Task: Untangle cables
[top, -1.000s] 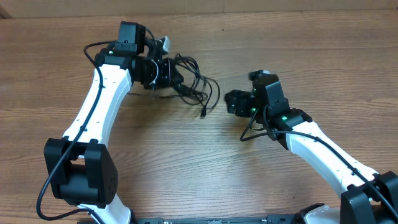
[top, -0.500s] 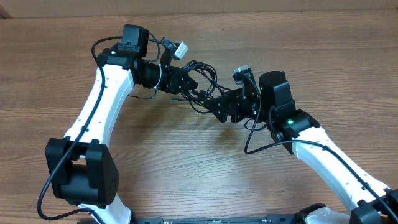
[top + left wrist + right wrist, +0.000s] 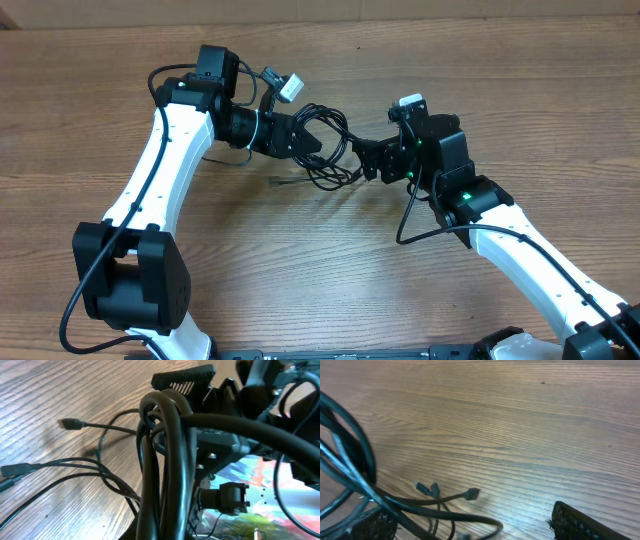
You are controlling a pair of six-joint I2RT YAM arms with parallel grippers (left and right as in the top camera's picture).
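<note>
Toward the far edge of the table (image 3: 300,270), about midway between its two sides, the cables (image 3: 328,150) hang as one tangled bunch of thin black loops between the two arms. The left tool (image 3: 303,138) reaches in from the left side and is clamped shut on the bunch, holding its upper loops off the wood. From the left wrist camera those loops stand right against the lens as thick dark bands. Beneath them several thinner strands trail above the table, and one ends in a small dark plug (image 3: 70,423) hanging above the surface.

The right tool (image 3: 368,160) comes in from the right side and sits just beside the right edge of the tangle, its jaws spread wide and closed on nothing. In the right wrist view one finger pad (image 3: 580,521) shows at the lower right. The other pad is at the lower left corner, where a few strands of the cables cross in front of it; whether they touch that pad cannot be told. Between the pads a loose strand curves over the wood, and a few small plug ends (image 3: 472,493) hang above the table.

Overhead, one thin cable end (image 3: 280,183) hangs above the table just on the near side of the hanging loops, pointing toward the left edge.
</note>
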